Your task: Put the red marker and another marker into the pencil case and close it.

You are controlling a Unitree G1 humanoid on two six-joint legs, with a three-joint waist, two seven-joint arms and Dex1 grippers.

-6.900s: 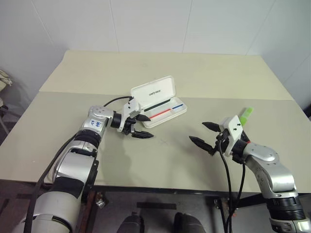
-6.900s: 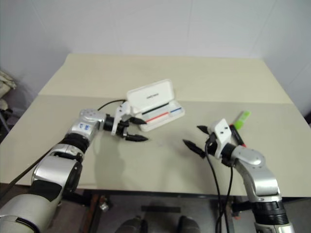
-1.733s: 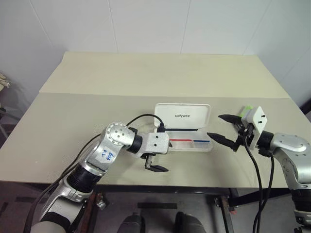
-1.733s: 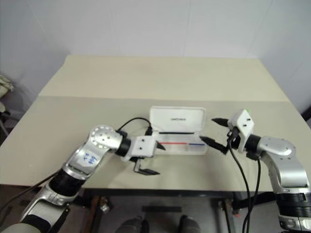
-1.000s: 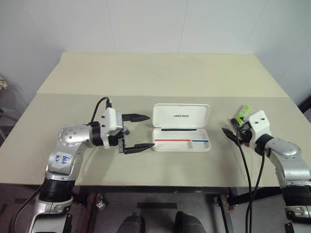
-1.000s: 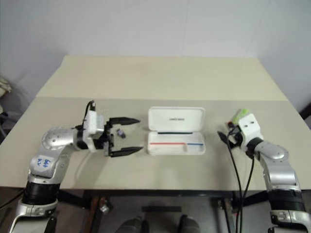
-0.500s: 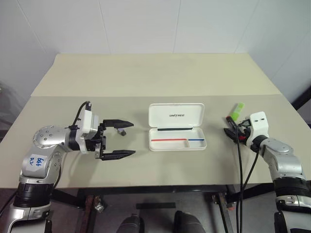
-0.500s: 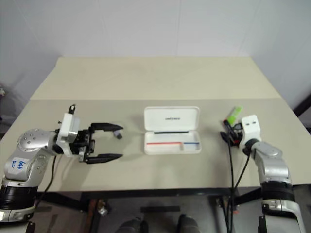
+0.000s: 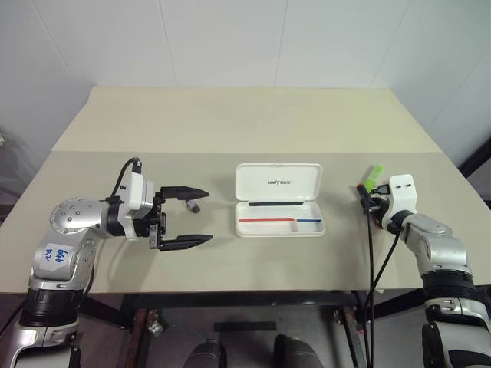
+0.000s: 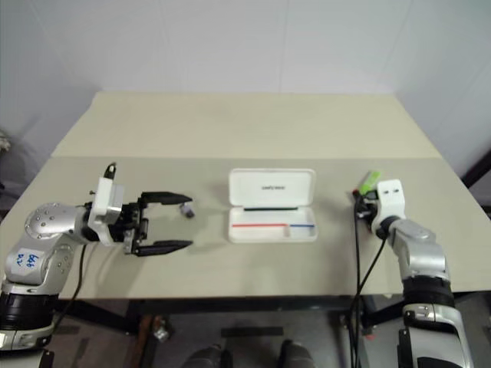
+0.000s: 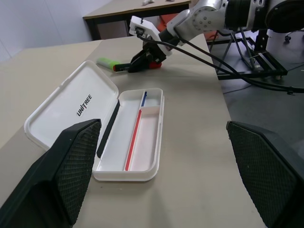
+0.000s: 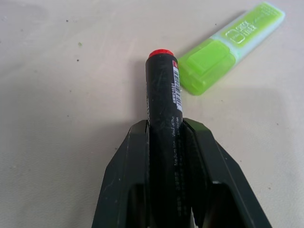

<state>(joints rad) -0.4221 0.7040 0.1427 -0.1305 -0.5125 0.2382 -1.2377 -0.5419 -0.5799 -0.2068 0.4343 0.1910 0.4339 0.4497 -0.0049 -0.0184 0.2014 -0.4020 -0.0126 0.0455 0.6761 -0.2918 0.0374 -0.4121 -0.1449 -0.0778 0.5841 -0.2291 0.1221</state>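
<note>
Claw work first: the right claw (image 12: 165,142) is clamped on the red marker (image 12: 164,109), its two black fingers pressed to either side of the dark barrel, with the red end sticking out ahead. That marker lies at the right edge of the table (image 9: 230,123), and the grip looks meant for lifting it over to the case. The pencil case (image 9: 278,201) sits open mid-table, lid tipped back, tray facing up and ready to receive; a thin dark item lies along its hinge side. The left claw (image 9: 186,216) is spread wide and holds nothing, hovering over the table well to the left of the case, pointing toward it, probably waiting to steady or close it. The right forearm reaches forward and slightly down at the table's right edge. The green highlighter (image 12: 228,45) rests just beside the red marker's far end, angled away, not yet picked up. A small grey cap-like bit (image 9: 194,205) lies near the left claw's upper finger.
</note>
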